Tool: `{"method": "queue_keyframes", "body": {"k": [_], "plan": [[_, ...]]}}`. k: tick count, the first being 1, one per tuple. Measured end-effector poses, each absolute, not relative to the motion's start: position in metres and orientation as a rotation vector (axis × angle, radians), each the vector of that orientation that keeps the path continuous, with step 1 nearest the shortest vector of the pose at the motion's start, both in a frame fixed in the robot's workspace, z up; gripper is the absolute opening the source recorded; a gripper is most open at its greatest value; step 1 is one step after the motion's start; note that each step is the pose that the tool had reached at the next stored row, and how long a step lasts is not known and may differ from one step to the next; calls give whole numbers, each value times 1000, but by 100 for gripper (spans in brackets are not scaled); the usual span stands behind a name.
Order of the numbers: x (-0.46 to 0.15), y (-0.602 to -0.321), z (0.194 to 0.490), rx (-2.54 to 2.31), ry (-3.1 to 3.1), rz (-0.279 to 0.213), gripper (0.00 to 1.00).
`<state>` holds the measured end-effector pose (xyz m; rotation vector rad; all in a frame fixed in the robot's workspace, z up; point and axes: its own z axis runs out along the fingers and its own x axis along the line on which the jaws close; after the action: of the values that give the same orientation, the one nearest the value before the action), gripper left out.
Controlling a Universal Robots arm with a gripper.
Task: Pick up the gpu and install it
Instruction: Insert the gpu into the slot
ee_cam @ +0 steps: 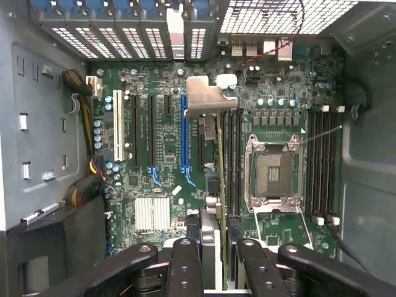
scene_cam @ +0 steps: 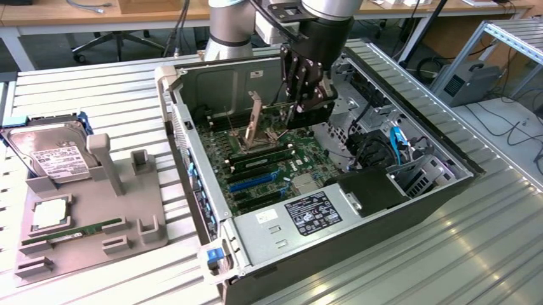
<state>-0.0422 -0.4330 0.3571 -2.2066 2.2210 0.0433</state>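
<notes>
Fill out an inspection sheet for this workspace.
Surface: slatted metal table, bearing an open PC case.
Job's things: gpu held edge-on over the motherboard.
Clutter: hard drive and RAM stick on a grey fixture.
Grippers: gripper inside the case, jaws shut on the gpu.
Cables: blue cable in the case; black leads on the floor.
Surroundings: wooden desks, office chair.

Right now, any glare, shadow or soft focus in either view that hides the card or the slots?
Exterior view: even room light, the case interior partly shaded, the card readable against the grey wall. Wrist view: the slots are sharp and evenly lit; the gripper in the foreground is dark, and the card's bracket looks pale and washed.
</notes>
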Motion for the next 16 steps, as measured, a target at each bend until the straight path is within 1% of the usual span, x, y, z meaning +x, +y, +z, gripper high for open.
{"method": "queue_keyframes", "body": {"k": [16], "plan": [[-44, -433, 349, -2166, 2260, 42, 27]]}}
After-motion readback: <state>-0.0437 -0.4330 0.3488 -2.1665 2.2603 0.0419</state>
